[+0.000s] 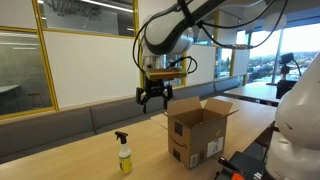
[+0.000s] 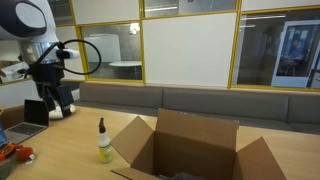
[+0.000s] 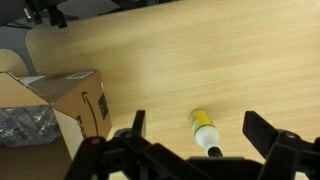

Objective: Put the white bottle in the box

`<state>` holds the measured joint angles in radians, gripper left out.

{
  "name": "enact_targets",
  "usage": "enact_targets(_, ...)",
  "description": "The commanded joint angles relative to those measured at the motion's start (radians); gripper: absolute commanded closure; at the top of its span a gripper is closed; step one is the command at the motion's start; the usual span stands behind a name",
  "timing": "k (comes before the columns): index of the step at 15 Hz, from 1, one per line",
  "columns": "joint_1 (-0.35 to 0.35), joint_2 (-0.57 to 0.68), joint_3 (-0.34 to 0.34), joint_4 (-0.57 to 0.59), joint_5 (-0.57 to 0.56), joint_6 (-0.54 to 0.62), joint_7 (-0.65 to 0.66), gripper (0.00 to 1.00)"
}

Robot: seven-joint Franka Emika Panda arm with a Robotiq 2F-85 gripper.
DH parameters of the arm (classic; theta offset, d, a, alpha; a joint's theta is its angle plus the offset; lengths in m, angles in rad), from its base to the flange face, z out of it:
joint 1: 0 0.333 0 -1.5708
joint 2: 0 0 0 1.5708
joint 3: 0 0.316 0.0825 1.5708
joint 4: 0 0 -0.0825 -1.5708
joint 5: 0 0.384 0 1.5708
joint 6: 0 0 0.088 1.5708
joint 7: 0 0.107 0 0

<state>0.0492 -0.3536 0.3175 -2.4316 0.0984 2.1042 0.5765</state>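
Note:
The white bottle (image 1: 124,154) is a small spray bottle with a pale yellowish body and a black trigger head. It stands upright on the wooden table in both exterior views (image 2: 104,142). The brown cardboard box (image 1: 200,132) stands beside it with its flaps open (image 2: 195,152). My gripper (image 1: 154,97) hangs open and empty well above the table, between bottle and box. In the wrist view the bottle (image 3: 203,130) shows from above between my spread fingers (image 3: 197,128), and the box (image 3: 55,105) is at the left.
A wooden table (image 1: 90,160) carries everything. A grey bench (image 2: 200,100) runs along the glass wall behind. A laptop (image 2: 36,112) and red-handled objects (image 2: 15,154) lie at one table end. A white robot body (image 1: 300,120) stands close to the box.

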Motion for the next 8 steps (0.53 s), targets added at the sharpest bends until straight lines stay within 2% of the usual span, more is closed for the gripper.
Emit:
enact_targets(1,0.023,0.002,-0.022,0.007,-0.009,-0.001,0.007,0.0)
enact_targets(8,0.023,0.001,-0.022,0.017,-0.009,-0.001,0.007,0.0)
